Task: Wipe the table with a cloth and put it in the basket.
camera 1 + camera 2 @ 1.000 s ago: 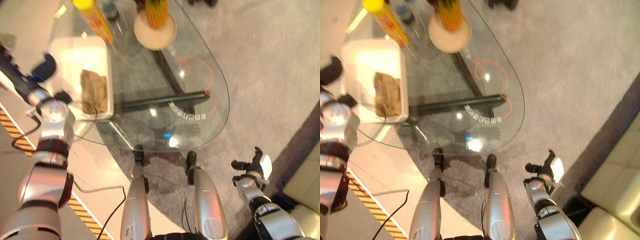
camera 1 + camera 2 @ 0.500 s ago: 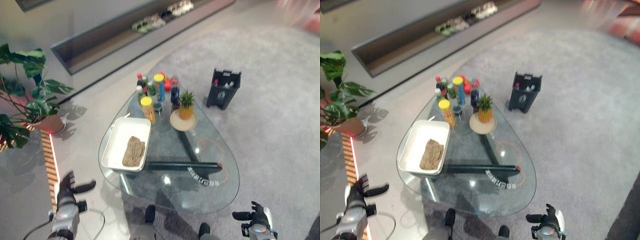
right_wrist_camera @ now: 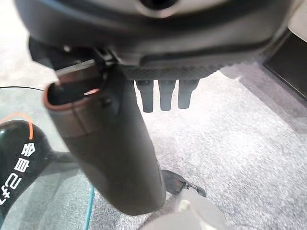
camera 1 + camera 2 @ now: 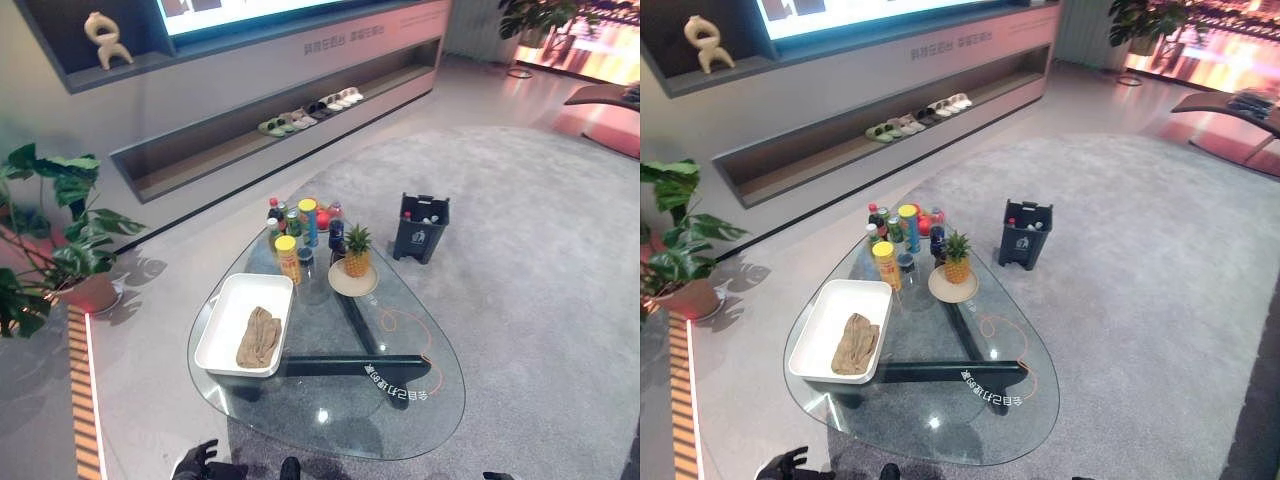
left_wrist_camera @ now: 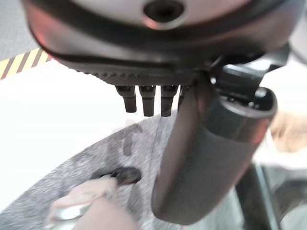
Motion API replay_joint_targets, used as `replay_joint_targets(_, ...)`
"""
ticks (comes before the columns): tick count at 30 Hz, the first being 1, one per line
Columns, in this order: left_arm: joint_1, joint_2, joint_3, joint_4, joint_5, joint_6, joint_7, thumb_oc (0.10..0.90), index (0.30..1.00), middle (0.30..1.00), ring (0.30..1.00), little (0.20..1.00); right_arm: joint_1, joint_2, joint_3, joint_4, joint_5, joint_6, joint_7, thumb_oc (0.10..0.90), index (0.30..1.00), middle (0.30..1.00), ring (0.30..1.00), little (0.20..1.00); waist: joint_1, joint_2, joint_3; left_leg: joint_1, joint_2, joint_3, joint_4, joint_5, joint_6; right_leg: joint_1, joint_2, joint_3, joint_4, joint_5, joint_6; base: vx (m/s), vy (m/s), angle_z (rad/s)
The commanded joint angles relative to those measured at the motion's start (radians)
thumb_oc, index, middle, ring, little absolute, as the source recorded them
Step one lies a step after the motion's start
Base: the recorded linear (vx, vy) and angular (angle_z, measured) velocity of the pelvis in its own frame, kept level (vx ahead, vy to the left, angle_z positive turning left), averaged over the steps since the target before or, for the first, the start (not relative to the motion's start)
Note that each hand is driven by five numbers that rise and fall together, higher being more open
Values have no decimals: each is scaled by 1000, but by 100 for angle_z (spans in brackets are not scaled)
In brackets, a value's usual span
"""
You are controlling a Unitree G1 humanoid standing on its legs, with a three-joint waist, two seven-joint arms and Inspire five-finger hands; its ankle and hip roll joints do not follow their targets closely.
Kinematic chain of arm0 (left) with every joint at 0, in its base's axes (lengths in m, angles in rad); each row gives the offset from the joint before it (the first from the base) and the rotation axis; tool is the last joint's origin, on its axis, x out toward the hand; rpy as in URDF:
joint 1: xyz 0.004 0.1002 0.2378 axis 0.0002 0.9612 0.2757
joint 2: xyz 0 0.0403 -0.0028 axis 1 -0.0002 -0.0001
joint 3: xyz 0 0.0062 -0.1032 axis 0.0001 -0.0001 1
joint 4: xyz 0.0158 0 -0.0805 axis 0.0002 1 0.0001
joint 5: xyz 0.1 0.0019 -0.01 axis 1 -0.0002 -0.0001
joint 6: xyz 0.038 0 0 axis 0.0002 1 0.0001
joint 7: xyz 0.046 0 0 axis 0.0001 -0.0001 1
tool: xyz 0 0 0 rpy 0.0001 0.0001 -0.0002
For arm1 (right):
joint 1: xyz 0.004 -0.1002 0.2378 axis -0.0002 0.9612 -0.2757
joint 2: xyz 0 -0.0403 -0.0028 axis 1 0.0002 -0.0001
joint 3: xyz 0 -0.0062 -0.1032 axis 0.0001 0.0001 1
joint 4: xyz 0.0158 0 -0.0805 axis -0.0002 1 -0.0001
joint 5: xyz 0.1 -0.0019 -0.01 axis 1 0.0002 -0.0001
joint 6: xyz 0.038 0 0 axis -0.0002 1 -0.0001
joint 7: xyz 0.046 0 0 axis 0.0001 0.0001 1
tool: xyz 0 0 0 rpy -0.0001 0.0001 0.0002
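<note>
1. Cloth (image 4: 259,336): brown, crumpled, lay lengthwise inside the basket, touched by neither hand. It lay the same way half a second and a second earlier.
2. Basket (image 4: 222,318): a white, shallow, rectangular tray on the left part of the table, near its edge. Nothing else lay in it.
3. Table (image 4: 420,420): clear glass, rounded-triangular, on a dark frame. An orange cord (image 4: 410,325) looped on its right half. I could not tell from the glass whether it had been wiped.
4. Bottles (image 4: 300,225): a cluster at the far end, a yellow can nearest the basket.
5. Pineapple (image 4: 357,251): upright on a round plate (image 4: 353,281), just right of the bottles.
6. Bin (image 4: 421,228): dark, on the carpet beyond the table's right side, well apart from it.
7. Plant (image 4: 50,235): potted, on the floor far to the left.
8. Left hand (image 4: 197,462): at the bottom edge, below the table and well apart from the basket, fingers straight and loose in its wrist view, holding nothing.
9. Right hand (image 3: 120,139): fingers likewise straight, empty, over carpet beside the table's edge.
10. Change: within the last second the view rose from close over the table to take in the whole room, and both hands ended up at its bottom edge. Judgement: cloth deposited, robot backed off, task apparently complete.
</note>
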Motion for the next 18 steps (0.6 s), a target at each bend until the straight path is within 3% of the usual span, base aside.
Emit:
replay_joint_targets(1,-87,26,9,56,38,12,-5,800,900,900,900,900,-71,1,9,44,-40,22,-4,800,900,900,900,900,12,0,41,84,-32,67,6,-110,31,-49,11,25,60,23,-15,59,10,-6)
replay_joint_targets(9,-91,3,-4,62,22,35,2,800,900,900,900,900,-78,16,46,65,-96,68,-3,800,900,900,900,900,11,1,35,92,-30,57,6,-112,29,-38,17,34,52,22,-20,45,0,-3)
replay_joint_targets(18,-89,-12,-17,63,30,23,-4,800,900,900,900,900,-77,19,68,65,-109,57,7,800,900,900,900,900,10,-2,34,92,-26,50,6,-111,25,-36,22,40,40,25,-23,17,-5,0)
